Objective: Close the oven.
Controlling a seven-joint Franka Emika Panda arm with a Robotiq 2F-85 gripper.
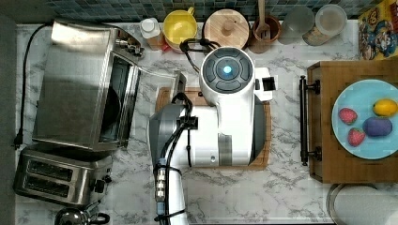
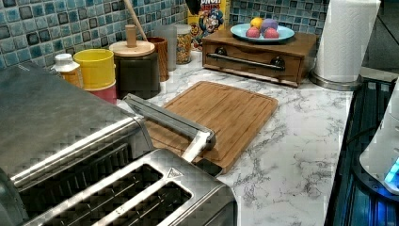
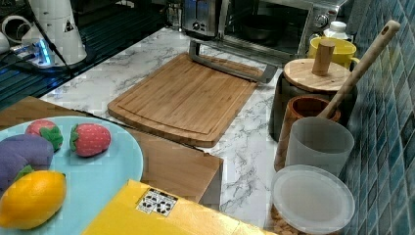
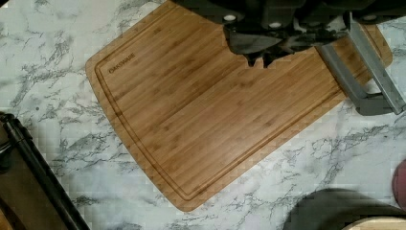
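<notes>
On counter, top view 9 o'clock: boxy stainless-steel toaster oven (image 1: 80, 84)
Door: hinged glass door (image 2: 167, 117) hangs open, metal bar handle (image 3: 230, 66) over bamboo cutting board (image 4: 210, 110)
Gripper (image 4: 258, 57): above board, fingertips nearly together, holding nothing
Below oven: two-slot steel toaster (image 1: 58, 176)

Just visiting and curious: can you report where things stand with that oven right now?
End effector above the cutting board, holding nothing. Oven door open, handle over the board's edge. Nothing blocking the door.
</notes>
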